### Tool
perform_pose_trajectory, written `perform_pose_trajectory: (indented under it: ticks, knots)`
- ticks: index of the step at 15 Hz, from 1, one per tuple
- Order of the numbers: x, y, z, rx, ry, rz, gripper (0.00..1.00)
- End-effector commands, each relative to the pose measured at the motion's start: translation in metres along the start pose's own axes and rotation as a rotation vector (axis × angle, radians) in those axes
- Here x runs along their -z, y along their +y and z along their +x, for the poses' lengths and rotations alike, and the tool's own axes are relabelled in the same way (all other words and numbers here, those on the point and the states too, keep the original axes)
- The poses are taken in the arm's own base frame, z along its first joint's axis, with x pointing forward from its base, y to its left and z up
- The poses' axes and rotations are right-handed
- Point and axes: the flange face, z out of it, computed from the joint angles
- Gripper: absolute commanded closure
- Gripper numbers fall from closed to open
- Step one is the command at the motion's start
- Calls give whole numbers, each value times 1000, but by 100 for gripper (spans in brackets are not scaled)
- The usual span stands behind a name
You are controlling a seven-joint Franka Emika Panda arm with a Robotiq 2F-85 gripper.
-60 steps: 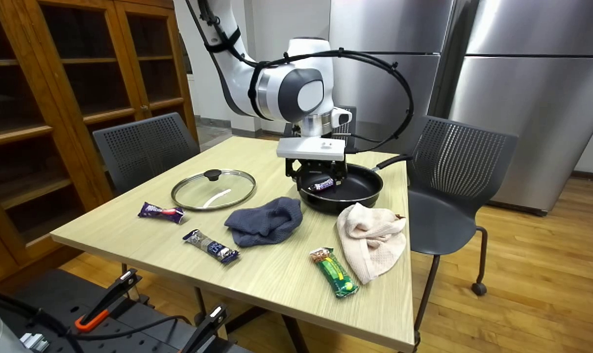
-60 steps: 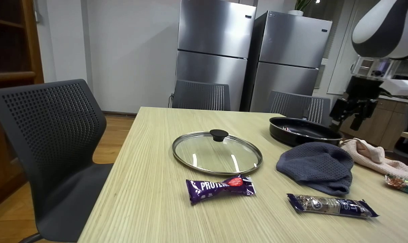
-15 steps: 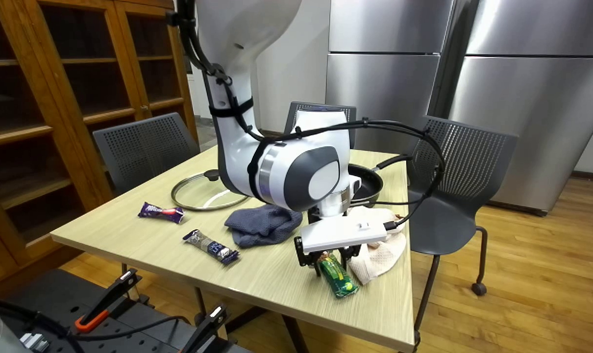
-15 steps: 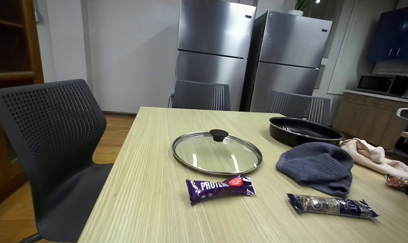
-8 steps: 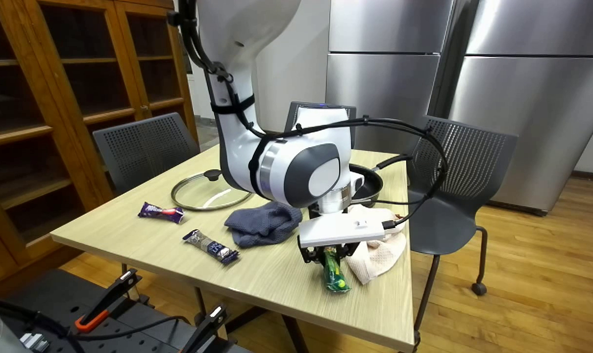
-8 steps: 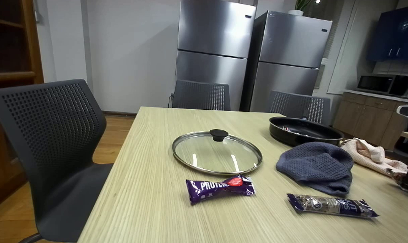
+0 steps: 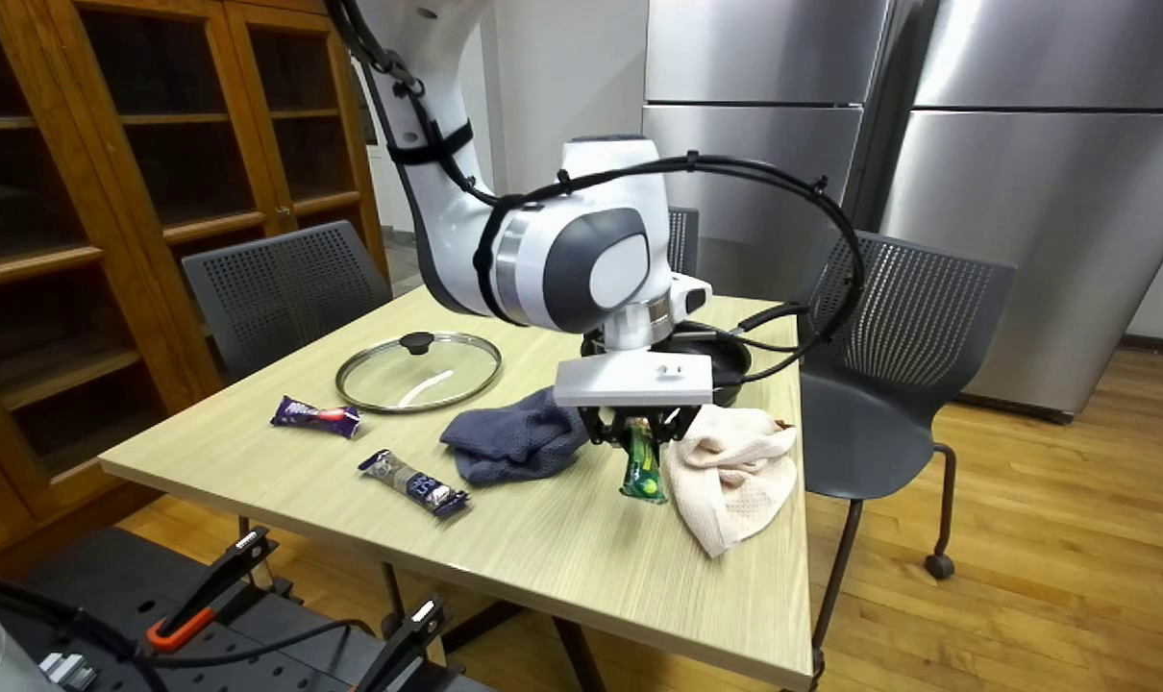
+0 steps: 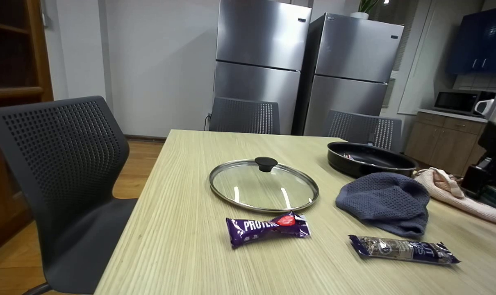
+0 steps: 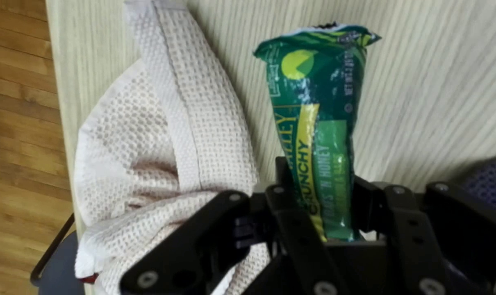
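Observation:
My gripper (image 9: 321, 190) is shut on a green wrapped granola bar (image 9: 309, 90), its fingers pressing both long sides. The bar's far end sticks out beyond the jaws, and its near end is hidden by them. In an exterior view the gripper (image 7: 641, 431) holds the bar (image 7: 644, 471) above the table, between a dark blue cloth (image 7: 519, 437) and a pale pink cloth (image 7: 730, 466). At the right edge of an exterior view the gripper (image 8: 483, 180) is partly cut off. Behind it stands a black frying pan (image 8: 369, 162) with a small wrapped item (image 8: 348, 156) inside.
A glass lid (image 7: 418, 375) with a black knob lies on the table (image 7: 543, 538). Toward the near left are a purple wrapped bar (image 7: 315, 417) and a dark blue wrapped bar (image 7: 414, 482). The pan's handle (image 7: 772, 315) points toward a grey chair (image 7: 899, 336).
The gripper came from over the pan to the green bar, closed on it and turned it straighter. Since half a second ago it has lifted the bar and moved back toward the pan.

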Motion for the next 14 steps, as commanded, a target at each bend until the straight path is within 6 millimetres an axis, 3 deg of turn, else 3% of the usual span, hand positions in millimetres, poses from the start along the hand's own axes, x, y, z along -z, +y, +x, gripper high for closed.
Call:
perform_pose_trajectory:
  ticks: [1,7,11,14]
  knots:
    - [36,-7,29,-93,-1,-20,94]
    - [68,1,105,-157,3,-16,94]
    - [84,26,163,-310,18,26,94]
    - [94,43,194,-406,-4,83,94]
